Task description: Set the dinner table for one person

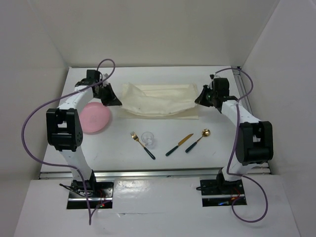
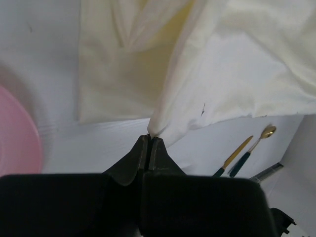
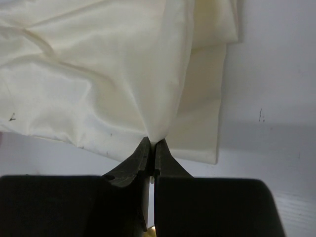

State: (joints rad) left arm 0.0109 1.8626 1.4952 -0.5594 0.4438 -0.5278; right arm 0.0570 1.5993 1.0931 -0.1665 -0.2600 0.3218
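Pinched tight, left gripper (image 2: 149,140) and right gripper (image 3: 152,143) each hold a corner of the cream rectangular cloth (image 1: 158,101) hanging limp ahead of them; light, likely slides on glossy white dinner table (image 1: 113,150).

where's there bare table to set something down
Bare table lies behind the cloth, along the far wall, and between the pink plate and the fork. The near middle is crowded: fork, glass, knife, spoon.

This is a robotics lab test cell. Plain white panels (image 1: 148,29) box in a glossy dinner table (image 1: 222,158). At the bottom of the frame, the left arm (image 1: 63,129) and right arm (image 1: 253,142) are bolted to mounting plates (image 1: 91,195) beside an aluminium rail (image 1: 158,172), and purple cables (image 1: 22,132) hang loose.
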